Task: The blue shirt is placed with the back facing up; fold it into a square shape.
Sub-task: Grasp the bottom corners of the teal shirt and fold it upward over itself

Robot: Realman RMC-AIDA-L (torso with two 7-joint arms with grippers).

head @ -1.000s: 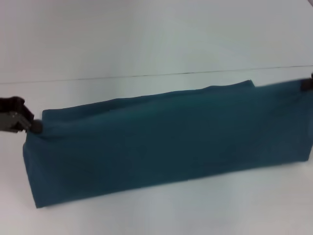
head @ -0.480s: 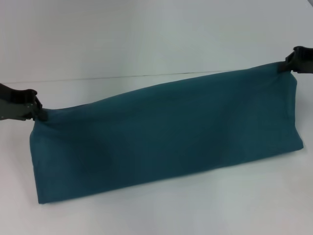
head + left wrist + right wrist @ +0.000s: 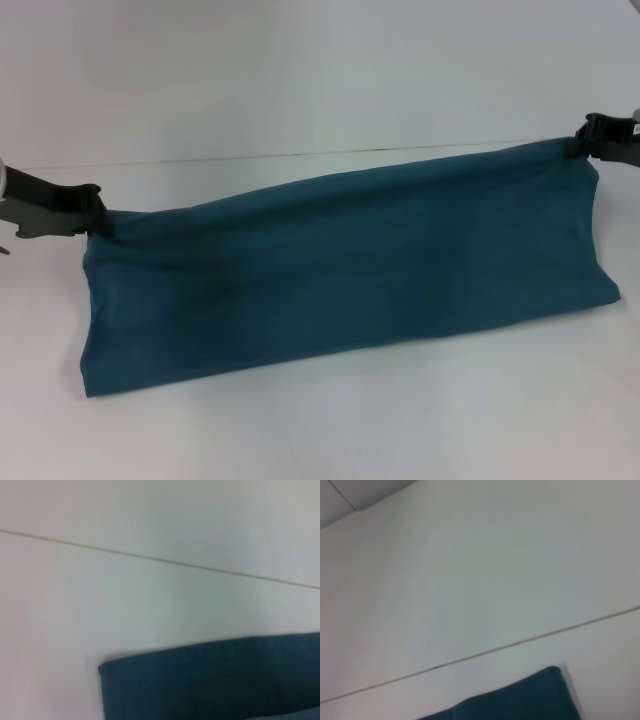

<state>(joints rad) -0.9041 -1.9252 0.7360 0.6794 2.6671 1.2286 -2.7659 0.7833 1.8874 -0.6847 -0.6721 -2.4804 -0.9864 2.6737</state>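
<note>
The blue shirt point(image 3: 340, 265) hangs as a long, wide band stretched between my two grippers, its lower edge resting on the white table point(image 3: 320, 430). My left gripper point(image 3: 95, 212) is shut on the shirt's upper left corner. At the far right, my right gripper point(image 3: 585, 140) is shut on the upper right corner, held higher than the left one. The top edge runs taut and slanted between them. A corner of the blue shirt point(image 3: 210, 680) shows in the left wrist view and another corner of the blue shirt point(image 3: 520, 700) in the right wrist view, without fingers in either.
A thin dark seam line point(image 3: 330, 153) crosses the white table behind the shirt. The same seam line point(image 3: 165, 562) shows in the left wrist view, and in the right wrist view the seam line point(image 3: 485, 652) runs above the cloth.
Both grippers have lowered the shirt's upper edge and moved inward. The cloth still hangs, and its left side has shifted right.
</note>
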